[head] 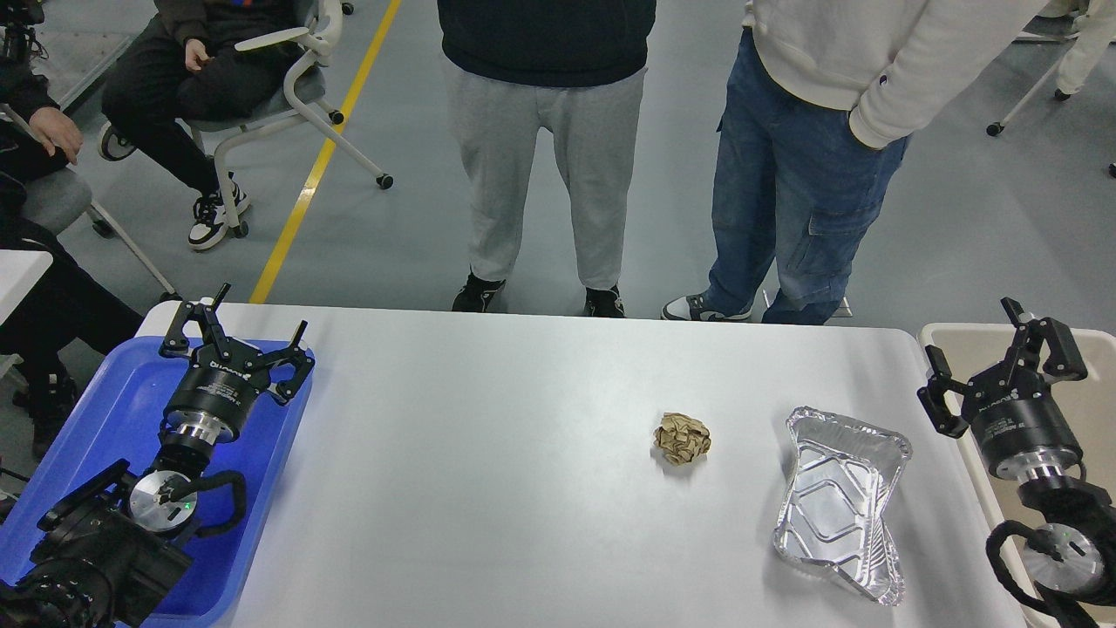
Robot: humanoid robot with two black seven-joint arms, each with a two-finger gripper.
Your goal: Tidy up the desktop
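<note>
The white-grey desktop point(488, 488) fills the lower view. A crumpled brown paper ball point(682, 438) lies right of centre. A dented foil tray point(837, 501) lies empty to its right. My left gripper point(237, 324) is open and empty above the far end of the blue tray point(105, 401). My right gripper point(983, 349) is open and empty over the desktop's right edge, right of the foil tray and apart from it.
A beige bin point(1090, 375) stands against the desktop's right edge, partly behind my right arm. Two people stand close to the far edge of the table. Seated people and chairs are at the far left.
</note>
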